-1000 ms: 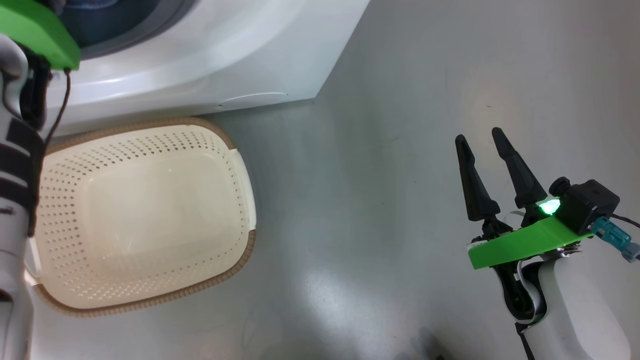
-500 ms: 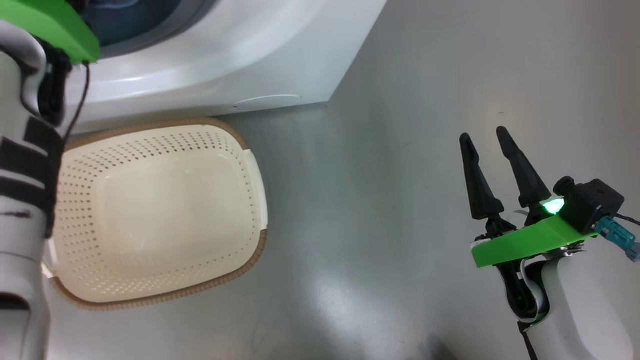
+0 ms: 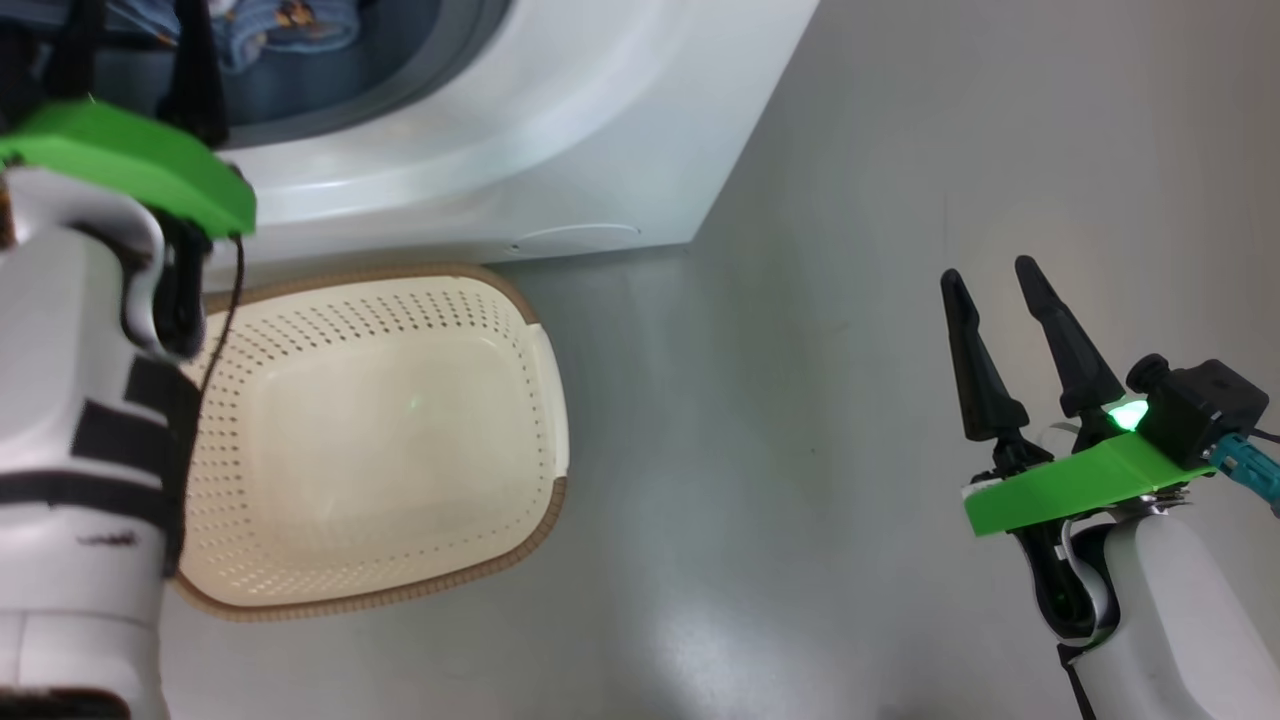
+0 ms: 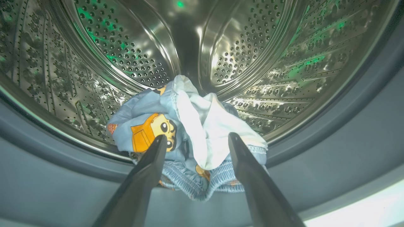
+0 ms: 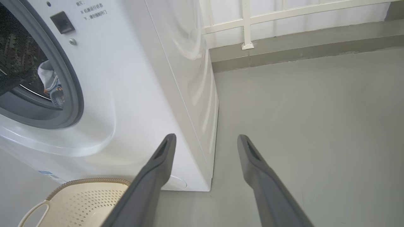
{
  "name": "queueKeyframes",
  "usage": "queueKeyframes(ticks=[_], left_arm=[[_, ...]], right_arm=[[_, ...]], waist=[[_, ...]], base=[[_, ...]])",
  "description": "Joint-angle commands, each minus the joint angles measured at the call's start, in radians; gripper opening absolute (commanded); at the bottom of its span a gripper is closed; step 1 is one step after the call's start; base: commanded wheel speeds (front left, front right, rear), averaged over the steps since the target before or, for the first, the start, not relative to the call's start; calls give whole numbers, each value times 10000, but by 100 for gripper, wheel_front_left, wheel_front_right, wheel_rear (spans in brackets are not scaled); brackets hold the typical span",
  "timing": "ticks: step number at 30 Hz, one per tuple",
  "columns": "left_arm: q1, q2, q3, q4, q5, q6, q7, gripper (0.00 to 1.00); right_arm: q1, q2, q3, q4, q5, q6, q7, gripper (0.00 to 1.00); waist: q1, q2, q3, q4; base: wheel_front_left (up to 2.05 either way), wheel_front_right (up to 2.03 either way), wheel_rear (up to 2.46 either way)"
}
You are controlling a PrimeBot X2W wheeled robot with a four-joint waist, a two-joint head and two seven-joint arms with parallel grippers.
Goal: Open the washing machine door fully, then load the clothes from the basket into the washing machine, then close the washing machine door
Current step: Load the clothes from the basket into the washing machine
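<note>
The left gripper (image 4: 197, 138) reaches into the mouth of the washing machine (image 3: 520, 140), its two dark fingers spread wide and clamped on nothing. The clothes (image 4: 202, 126) lie in one bundle on the front lip of the perforated steel drum (image 4: 126, 50), just above the blue-grey gasket (image 4: 347, 148), directly beyond and between the two fingertips. The lower edge of the bundle drops behind both fingers, so contact between fingers and fabric cannot be determined. From left to right the bundle shows a pale blue garment printed with an orange cartoon character, then a white fold; a ribbed denim-blue hem runs along the bottom. How many garments make up the bundle cannot be told. In the head view the left fingertips are cut off by the top edge, and a strip of denim-blue cloth shows beside them. The basket (image 3: 380, 310) stands on the floor (image 3: 800, 400) just in front of the machine's base; the left forearm (image 3: 80, 420) covers its left side. The right gripper (image 3: 988, 275) hovers over the floor, well apart from machine and basket, fingers wide apart and holding nothing.
</note>
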Motion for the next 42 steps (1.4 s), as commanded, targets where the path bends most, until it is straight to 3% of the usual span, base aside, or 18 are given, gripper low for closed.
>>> queueKeyframes(ticks=[1, 26, 42], left_arm=[[309, 356, 273, -398, 149, -24, -51, 100], [4933, -663, 2041, -3304, 1579, -25, -51, 100], [7454, -812, 2656, -4441, 1885, -25, -51, 100]], right_arm=[[367, -86, 159, -163, 29, 16, -49, 100], [1446, -539, -198, 16, 17, 16, -49, 100], [2168, -636, -293, 83, 46, 16, -49, 100]], waist=[[0, 0, -191, 139], [0, 0, -1856, 930], [0, 0, -2899, 951]], base=[[0, 0, 0], [0, 0, 0], [0, 0, 0]])
